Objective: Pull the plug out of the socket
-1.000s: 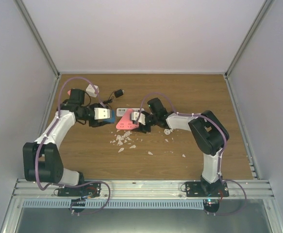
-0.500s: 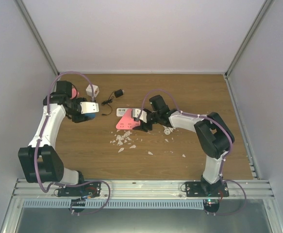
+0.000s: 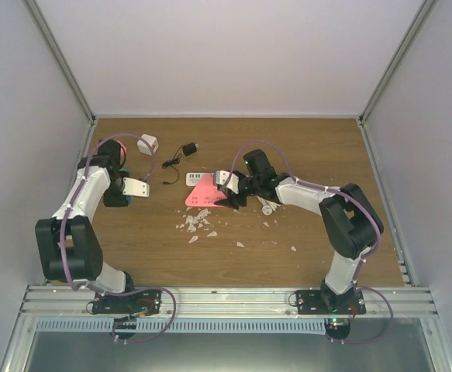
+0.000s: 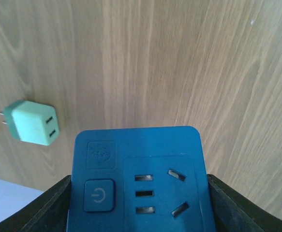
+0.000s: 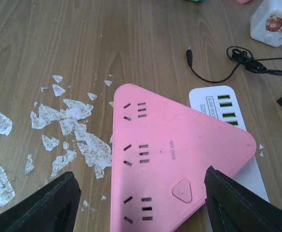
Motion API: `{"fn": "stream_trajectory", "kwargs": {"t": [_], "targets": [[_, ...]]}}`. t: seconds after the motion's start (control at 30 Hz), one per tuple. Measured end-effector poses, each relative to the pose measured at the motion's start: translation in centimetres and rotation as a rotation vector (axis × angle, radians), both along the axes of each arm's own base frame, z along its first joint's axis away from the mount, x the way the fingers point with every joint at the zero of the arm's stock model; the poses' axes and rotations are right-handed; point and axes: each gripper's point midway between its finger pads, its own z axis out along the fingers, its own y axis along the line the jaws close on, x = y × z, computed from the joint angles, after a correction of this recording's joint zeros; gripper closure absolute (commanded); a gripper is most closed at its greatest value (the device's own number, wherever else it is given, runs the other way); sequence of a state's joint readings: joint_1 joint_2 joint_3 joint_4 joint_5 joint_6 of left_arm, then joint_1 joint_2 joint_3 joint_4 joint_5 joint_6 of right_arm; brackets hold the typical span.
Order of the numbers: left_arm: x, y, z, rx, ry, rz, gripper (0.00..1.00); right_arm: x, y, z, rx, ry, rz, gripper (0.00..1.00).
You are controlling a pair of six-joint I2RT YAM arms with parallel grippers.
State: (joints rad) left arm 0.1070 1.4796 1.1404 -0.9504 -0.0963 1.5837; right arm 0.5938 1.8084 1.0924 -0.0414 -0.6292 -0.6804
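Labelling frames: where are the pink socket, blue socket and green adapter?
pink socket (image 5: 167, 154): right wrist view, middle of top face.
blue socket (image 4: 138, 179): left wrist view, middle of top face.
green adapter (image 4: 32, 124): left wrist view, its middle.

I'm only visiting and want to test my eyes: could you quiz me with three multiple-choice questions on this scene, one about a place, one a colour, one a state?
1. The pink socket lies: A up in the air; B partly over the white USB block; C on its edge.
2. The socket block in the left gripper is: A blue; B white; C pink.
3. Plugs in the pink socket's visible outlets: A two; B one; C none.
Answers: 1 B, its corner covers the block. 2 A, the left wrist view shows it blue between the fingers. 3 C, every visible hole is bare.
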Motion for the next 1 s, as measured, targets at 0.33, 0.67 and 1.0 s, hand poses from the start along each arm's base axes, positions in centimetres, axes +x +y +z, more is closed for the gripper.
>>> {"fn": "stream_trajectory", "kwargs": {"t": [0.33,0.67,1.0], "targets": [[1.0,2.8,-2.8,0.148,0.068,0.033,0.54,-0.1,-1.2,-0.5,-0.012,0.02,-0.025,0.27],[1.9,4.7,-4.5,0.261,0.099,0.034,0.51,0.7,-2.2,-0.3,-0.008,0.022,-0.057,0.27],[2.0,4.5,-5.8,0.298,0.142,0.008,0.22,0.9,-2.4,-0.4,-0.014,0.029,-0.075,0.26]]}}
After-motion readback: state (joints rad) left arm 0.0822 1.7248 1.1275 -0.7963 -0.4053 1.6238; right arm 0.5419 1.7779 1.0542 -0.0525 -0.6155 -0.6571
